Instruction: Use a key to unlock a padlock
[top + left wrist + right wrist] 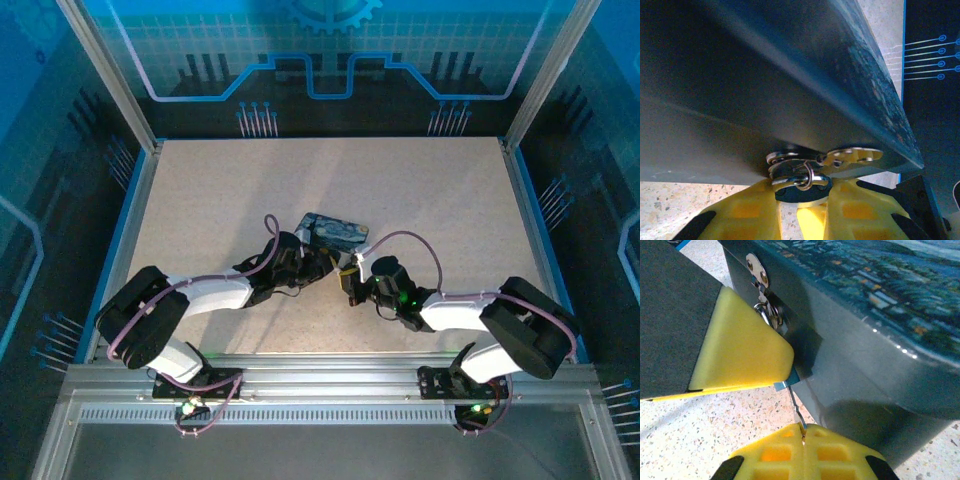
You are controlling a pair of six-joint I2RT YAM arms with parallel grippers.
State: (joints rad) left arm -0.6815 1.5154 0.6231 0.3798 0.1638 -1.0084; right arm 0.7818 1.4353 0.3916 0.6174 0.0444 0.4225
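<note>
Left jaws clamp the padlock (802,192), right jaws pinch the key (796,407), over speckled tabletop (440,200), blue-lit walls (330,40) around.

The tin (880,315) looks like thin sheet metal. Its painted lid is glossy and catches small highlights, while its dark side walls are smooth with a dull sheen. The hasp (756,267) is bright polished metal, as is the shackle of the padlock (806,181). The padlock's dark body is mostly hidden, perhaps painted metal. The key (796,407) is thin, bare, silvery metal. The pads (740,350) of the left tool (802,195) and the right tool (803,432) are yellow, matt, rubbery-looking plastic with moulded recesses. The surface (695,435) is matt, speckled and finely grainy.
</note>
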